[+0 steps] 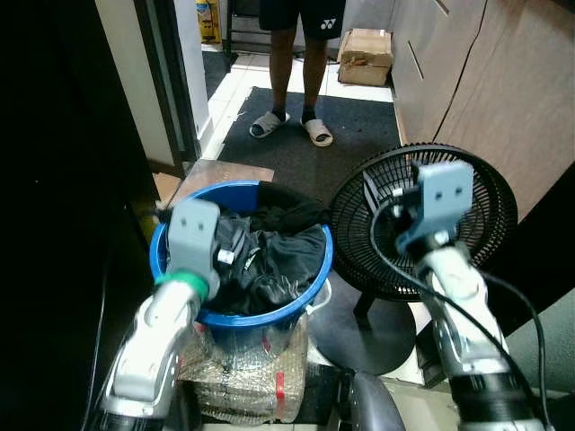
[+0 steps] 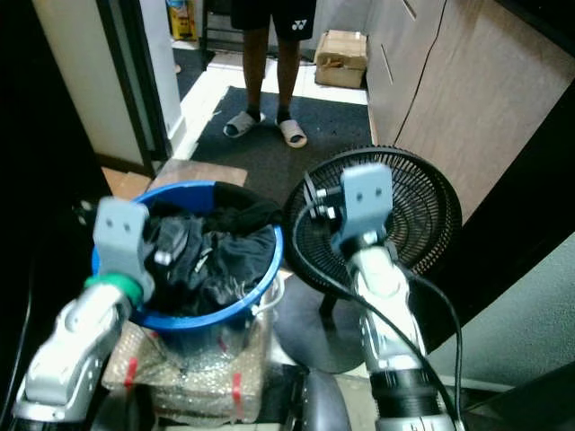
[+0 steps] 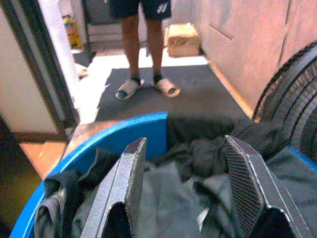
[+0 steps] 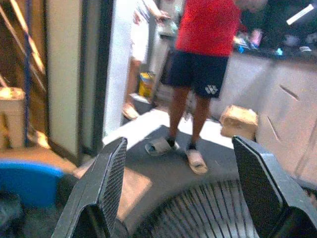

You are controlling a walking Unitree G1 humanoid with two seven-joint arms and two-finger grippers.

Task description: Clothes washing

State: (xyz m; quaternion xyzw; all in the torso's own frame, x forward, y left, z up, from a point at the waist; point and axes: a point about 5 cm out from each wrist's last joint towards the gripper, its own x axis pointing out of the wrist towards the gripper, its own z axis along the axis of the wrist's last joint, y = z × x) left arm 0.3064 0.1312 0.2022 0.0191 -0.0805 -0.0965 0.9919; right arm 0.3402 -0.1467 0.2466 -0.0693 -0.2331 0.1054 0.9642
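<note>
Clothes [image 1: 260, 256] fill the blue tub [image 1: 310, 235], depth hidden; left end effector [image 3: 185, 186] and right end effector [image 4: 183, 191] seemingly spread.

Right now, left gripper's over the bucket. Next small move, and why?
Probably lower the left gripper into the dark clothes and close on a fold. Its fingers stand open above the pile in the blue bucket, holding nothing. The right gripper is open too, but over the black fan, so the left is better placed.
</note>
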